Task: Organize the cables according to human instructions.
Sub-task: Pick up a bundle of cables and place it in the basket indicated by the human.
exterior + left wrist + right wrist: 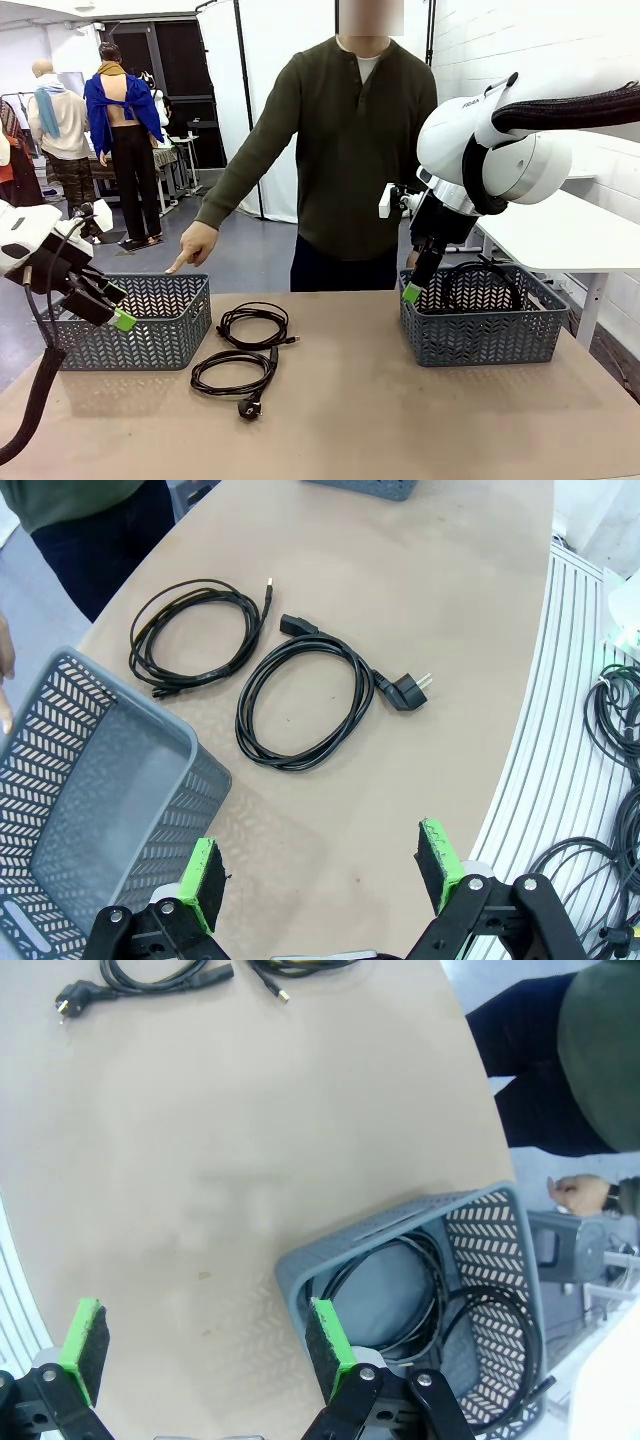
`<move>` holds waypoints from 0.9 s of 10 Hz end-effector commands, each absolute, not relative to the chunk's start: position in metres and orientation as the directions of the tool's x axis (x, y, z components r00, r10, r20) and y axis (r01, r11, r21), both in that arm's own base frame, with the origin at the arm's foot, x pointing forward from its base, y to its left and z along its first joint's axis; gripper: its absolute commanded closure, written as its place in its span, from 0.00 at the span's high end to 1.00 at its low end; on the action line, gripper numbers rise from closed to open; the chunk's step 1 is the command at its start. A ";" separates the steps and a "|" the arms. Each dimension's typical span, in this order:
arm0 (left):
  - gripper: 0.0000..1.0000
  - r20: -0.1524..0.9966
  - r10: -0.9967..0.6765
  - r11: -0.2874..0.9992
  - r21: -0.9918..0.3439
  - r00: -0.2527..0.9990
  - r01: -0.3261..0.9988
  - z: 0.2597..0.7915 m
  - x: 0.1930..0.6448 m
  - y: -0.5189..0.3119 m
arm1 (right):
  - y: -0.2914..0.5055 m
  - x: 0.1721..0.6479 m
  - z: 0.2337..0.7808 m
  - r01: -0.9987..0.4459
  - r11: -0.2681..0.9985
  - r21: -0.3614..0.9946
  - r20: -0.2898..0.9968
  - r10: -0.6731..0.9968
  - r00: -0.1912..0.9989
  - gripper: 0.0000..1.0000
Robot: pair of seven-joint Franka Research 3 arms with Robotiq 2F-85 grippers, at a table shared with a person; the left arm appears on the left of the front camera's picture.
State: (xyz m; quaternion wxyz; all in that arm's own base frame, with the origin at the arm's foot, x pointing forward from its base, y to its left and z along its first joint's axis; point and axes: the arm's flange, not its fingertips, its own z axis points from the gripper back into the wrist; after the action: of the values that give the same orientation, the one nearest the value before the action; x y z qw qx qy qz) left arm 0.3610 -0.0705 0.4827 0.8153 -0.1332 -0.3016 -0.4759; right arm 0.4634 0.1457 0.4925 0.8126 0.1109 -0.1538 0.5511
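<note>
Two cables (440,1290) sit half-hidden inside the right basket (400,1222).

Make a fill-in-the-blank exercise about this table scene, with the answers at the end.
The power cord and the thinner cable lie on the table ___ the two baskets.
The person's hand points at the left basket, which is ___.
The coiled cables in the right basket are ___ in colour.
The left claw and the right claw are both ___.
Answers: between, empty, black, open.

Blk cables (405,692), grey baskets (150,335)
</note>
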 end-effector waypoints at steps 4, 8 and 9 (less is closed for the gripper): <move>1.00 0.473 -0.739 0.545 0.001 0.480 0.838 0.488 0.381 -0.119 | 0.145 0.463 0.493 -0.927 0.375 0.011 0.373 0.859 0.351 1.00; 1.00 0.325 -0.773 0.557 -0.065 0.545 0.828 0.484 0.416 -0.191 | 0.145 0.463 0.493 -0.927 0.375 0.011 0.373 0.859 0.351 1.00; 1.00 0.287 -0.775 0.570 -0.065 0.563 0.819 0.478 0.424 -0.206 | 0.145 0.463 0.493 -0.927 0.375 0.011 0.373 0.859 0.351 1.00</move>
State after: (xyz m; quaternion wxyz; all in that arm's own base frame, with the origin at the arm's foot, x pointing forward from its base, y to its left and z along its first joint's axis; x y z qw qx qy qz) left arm 0.4098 -0.1993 0.4730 0.8673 -0.1166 -0.1411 -0.4630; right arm 0.4635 0.1454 0.4926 0.8127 0.1109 -0.1540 0.5509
